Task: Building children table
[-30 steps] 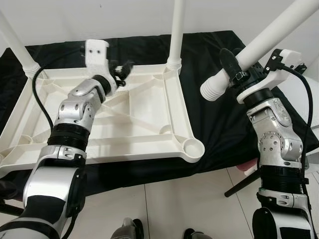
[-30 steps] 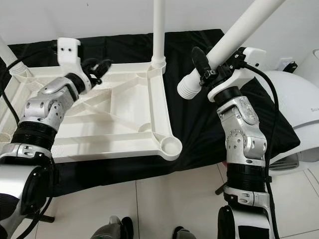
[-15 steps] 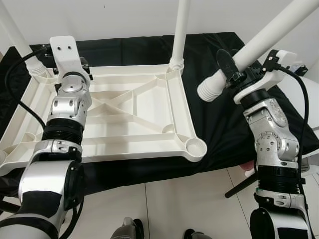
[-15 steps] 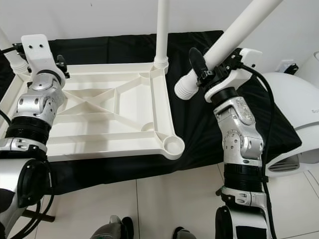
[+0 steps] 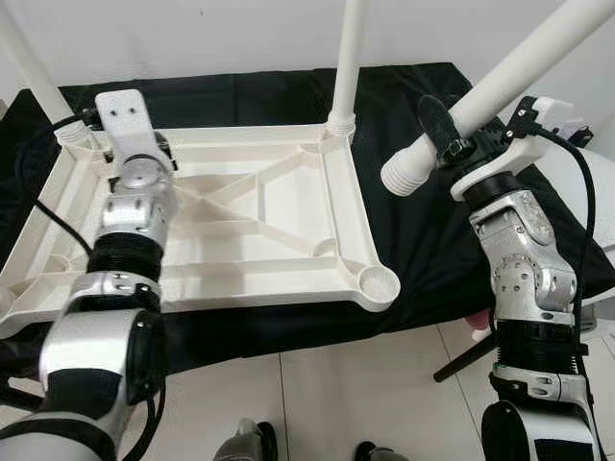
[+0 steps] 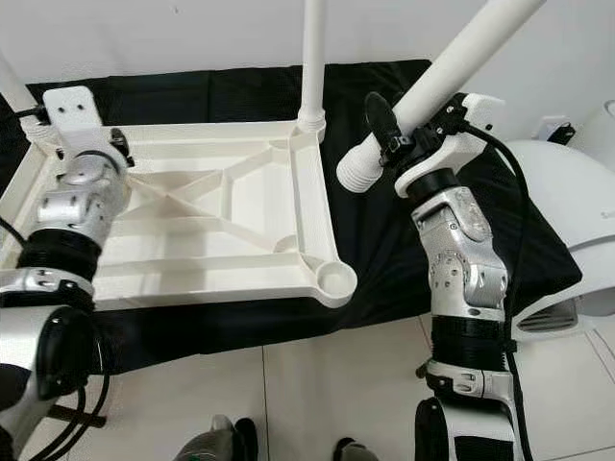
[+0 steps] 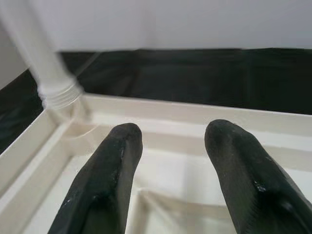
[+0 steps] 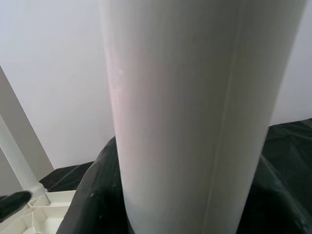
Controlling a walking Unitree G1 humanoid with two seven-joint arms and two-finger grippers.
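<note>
The little white table top (image 5: 259, 226) lies upside down on a black cloth (image 5: 432, 240). Two legs already stand up from its far corners, the back left leg (image 5: 34, 82) and the back right leg (image 5: 343, 62). The near right corner has a round socket (image 5: 377, 281) with nothing in it yet.

The right claw (image 5: 461, 144) is pinching a loose leg (image 5: 490, 91) and holds it up in the air, slanted, with its ribbed end pointing down toward the table top. That end is well apart from the empty socket. The left claw (image 7: 170, 141) is spread wide, holding nothing, and hangs over the far left part of the table top, near the back left leg.

What could go wrong? The loose leg is long and slanted. If it comes down crooked, I think its ribbed end could miss the socket and bump the rim. It could also swing into the back right leg, which stands between it and the rest of the frame. Nothing is holding the table top, so a push could make it slide on the cloth.

A white round machine (image 6: 567, 211) sits on the floor on the right, close to the right arm.
</note>
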